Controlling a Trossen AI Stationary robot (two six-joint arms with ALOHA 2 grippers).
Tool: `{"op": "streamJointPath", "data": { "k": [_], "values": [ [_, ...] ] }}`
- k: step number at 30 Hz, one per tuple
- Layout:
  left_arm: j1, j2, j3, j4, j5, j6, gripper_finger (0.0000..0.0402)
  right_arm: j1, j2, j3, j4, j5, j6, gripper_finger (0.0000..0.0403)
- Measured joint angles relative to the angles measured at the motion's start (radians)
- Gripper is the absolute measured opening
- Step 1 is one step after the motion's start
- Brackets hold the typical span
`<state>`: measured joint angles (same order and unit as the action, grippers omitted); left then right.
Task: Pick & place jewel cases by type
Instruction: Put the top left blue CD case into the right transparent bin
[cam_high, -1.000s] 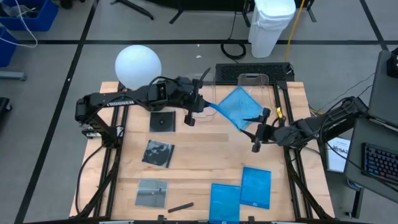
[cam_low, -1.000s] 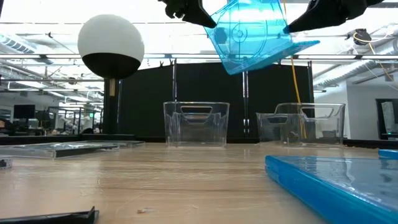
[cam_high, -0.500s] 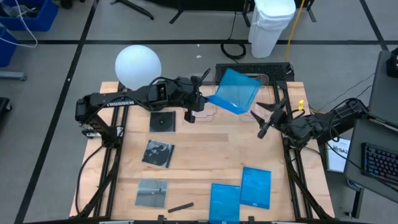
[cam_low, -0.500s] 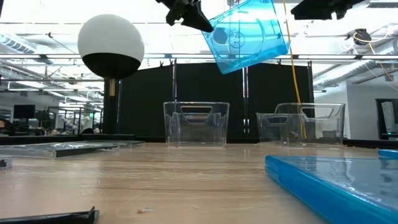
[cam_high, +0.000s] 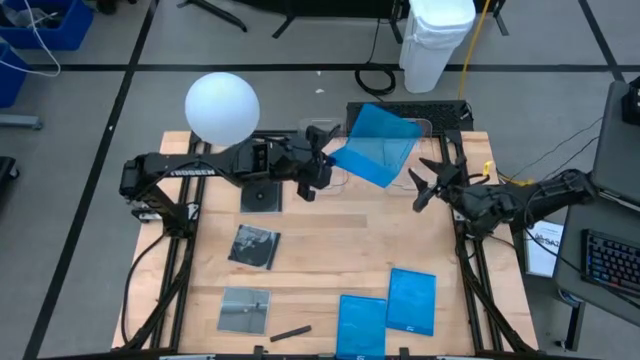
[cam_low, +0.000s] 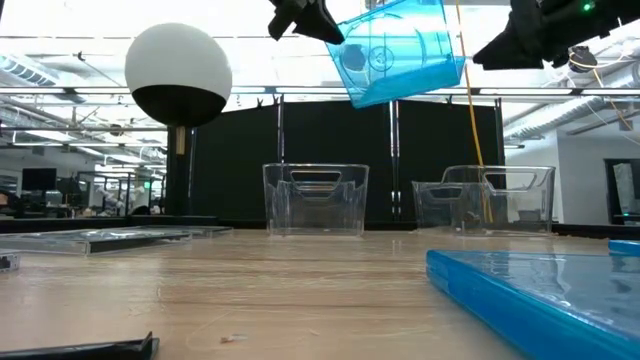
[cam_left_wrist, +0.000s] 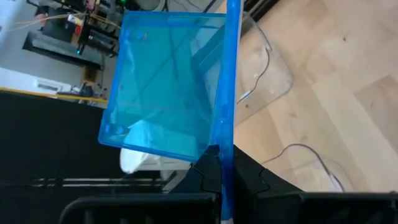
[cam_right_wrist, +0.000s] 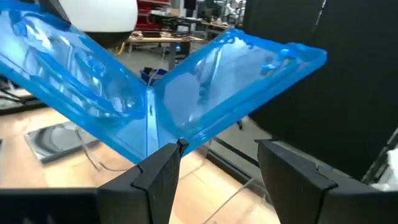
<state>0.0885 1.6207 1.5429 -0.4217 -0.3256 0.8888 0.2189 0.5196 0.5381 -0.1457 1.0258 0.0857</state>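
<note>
While your left gripper (cam_high: 322, 172) is pinching the open blue jewel case (cam_high: 374, 146) aloft at upper centre, above the clear tubs (cam_low: 315, 198), your right gripper (cam_high: 428, 180) is hanging spread beside it; that edge-only pinch is risking a slip or swing.

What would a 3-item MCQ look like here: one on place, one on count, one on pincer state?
1. Where is the raised blue jewel case?
A. flat at the table's near edge
B. in the air above the clear tubs
C. on a dark case

2. How many blue cases lie flat on the table?
A. none
B. two
C. four

3. What holds the raised case?
A. left pincer
B. right pincer
C. both

Key: 1 B, the low view shows it high over the tubs; 2 B, a pair at the near edge; 3 A, the left clamps its edge, the right stands open, apart.
</note>
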Motion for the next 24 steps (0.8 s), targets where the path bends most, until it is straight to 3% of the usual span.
{"op": "streamJointPath", "data": {
  "k": [10,14,18,24],
  "values": [
    [-0.079,-0.042,0.000,0.001,-0.033,0.033,0.0008,-0.157,-0.062,-0.060,0.124,-0.359,-0.005,0.0219],
    [-0.087,-0.072,0.000,-0.015,-0.079,0.022,0.0008,-0.217,-0.064,-0.120,0.310,-0.562,-0.066,0.0247],
    [-0.082,-0.095,0.000,-0.029,-0.049,-0.008,0.0008,-0.259,-0.043,-0.186,0.521,-0.767,-0.050,0.0278],
    [-0.084,-0.091,0.001,-0.026,0.011,-0.016,0.0008,-0.297,0.063,-0.238,0.662,-0.819,-0.070,0.0299]
  ]
}}
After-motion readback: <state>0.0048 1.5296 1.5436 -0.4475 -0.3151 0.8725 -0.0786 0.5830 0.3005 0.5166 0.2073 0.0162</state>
